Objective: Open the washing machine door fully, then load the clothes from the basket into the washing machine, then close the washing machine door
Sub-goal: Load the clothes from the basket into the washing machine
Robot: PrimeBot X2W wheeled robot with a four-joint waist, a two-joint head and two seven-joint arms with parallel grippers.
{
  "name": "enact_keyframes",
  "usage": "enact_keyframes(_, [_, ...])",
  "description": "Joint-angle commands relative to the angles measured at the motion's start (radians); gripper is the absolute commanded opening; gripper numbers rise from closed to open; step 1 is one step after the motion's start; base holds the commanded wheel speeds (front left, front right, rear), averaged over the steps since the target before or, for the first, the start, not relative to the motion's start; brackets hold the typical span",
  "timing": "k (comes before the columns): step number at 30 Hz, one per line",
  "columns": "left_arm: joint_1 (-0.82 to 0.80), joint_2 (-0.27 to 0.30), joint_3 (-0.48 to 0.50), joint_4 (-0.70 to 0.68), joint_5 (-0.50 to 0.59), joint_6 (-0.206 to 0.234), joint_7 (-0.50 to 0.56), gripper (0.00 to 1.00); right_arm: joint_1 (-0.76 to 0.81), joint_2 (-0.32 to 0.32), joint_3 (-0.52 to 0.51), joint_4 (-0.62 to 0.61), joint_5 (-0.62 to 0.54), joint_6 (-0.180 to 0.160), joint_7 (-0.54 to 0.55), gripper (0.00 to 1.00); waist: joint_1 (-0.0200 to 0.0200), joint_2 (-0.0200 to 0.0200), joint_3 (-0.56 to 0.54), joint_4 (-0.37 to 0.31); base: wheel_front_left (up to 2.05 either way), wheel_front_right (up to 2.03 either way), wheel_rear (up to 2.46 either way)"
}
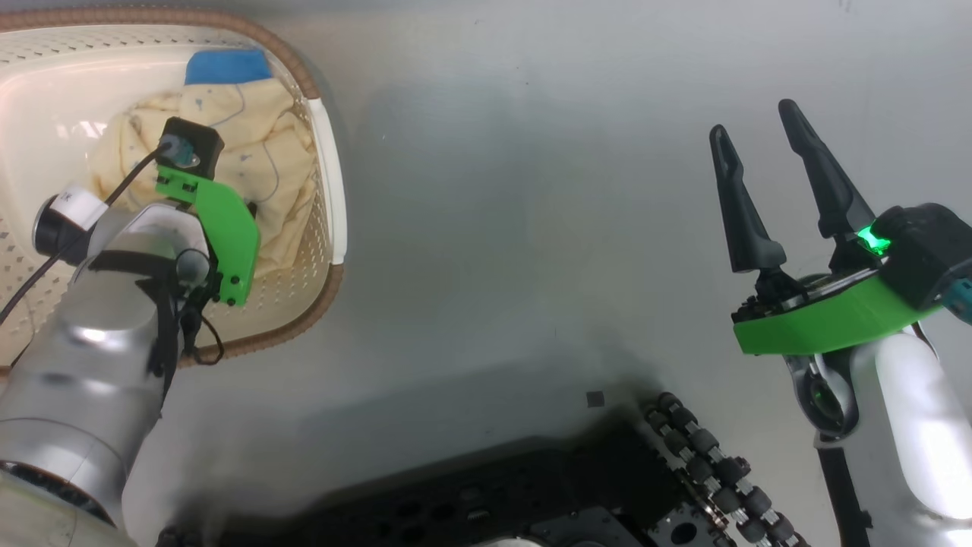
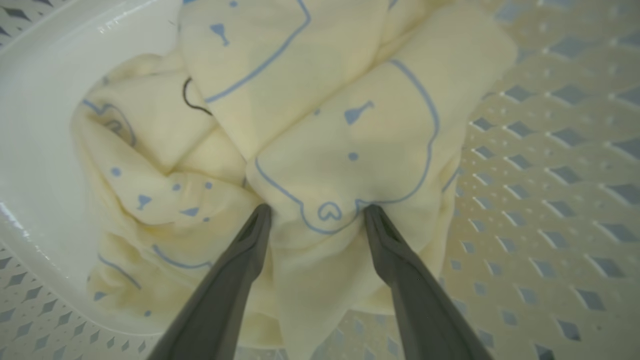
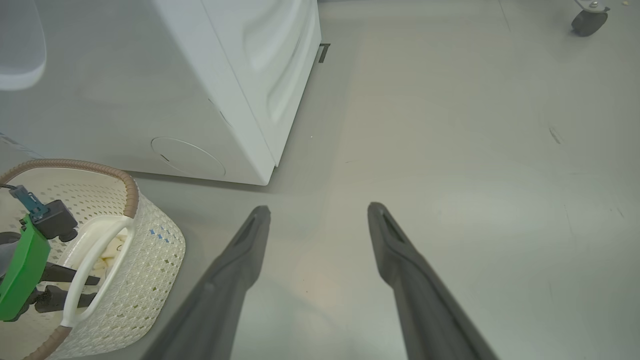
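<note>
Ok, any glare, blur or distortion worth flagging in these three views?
Head view: glare washes out the basket wall, and a soft shadow darkens the floor. Left wrist view: clothes fairly sharp, basket holes smear toward the edges. Right wrist view: washing machine leans with wide-angle distortion.

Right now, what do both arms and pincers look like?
Left pincer and right pincer: two long tapered dark-grey fingers each. Green bracket and black camera block on each wrist. Left forearm silver with a black cable; right forearm white, green light glowing.
</note>
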Motion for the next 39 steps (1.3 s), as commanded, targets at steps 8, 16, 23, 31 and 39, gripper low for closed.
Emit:
enact_keyframes(8, [-0.027,-0.005,0.005,0.041,-0.012,0.016,0.017,1.00,0.053,0.003,0.032,-0.048,-0.011,-0.003,-0.009,1.00,0.0000,0.0000,0.011,-0.004,0.00,0.00,0.00])
enact_keyframes(16, [-0.026,-0.016,0.010,0.056,-0.043,0.012,0.076,0.00,0.055,0.005,0.038,-0.054,-0.009,-0.003,-0.009,1.00,0.0000,0.0000,0.016,-0.007,0.00,0.00,0.00])
enact_keyframes(23, [-0.038,-0.009,0.010,0.059,-0.061,0.006,0.064,0.00,0.041,0.005,0.034,-0.049,-0.007,-0.003,-0.009,1.00,0.0000,0.0000,0.014,-0.003,0.00,0.00,0.00])
enact_keyframes(31, [-0.059,-0.017,0.036,0.059,-0.103,0.003,0.007,0.00,0.003,-0.004,0.032,-0.046,-0.004,-0.003,-0.009,1.00,0.0000,0.0000,-0.005,0.013,0.00,0.00,0.00])
enact_keyframes(39, [-0.053,-0.038,0.069,0.051,-0.152,0.002,-0.097,0.00,-0.032,-0.021,0.026,-0.046,-0.005,-0.003,-0.009,1.00,0.0000,0.0000,-0.080,0.051,0.00,0.00,0.00])
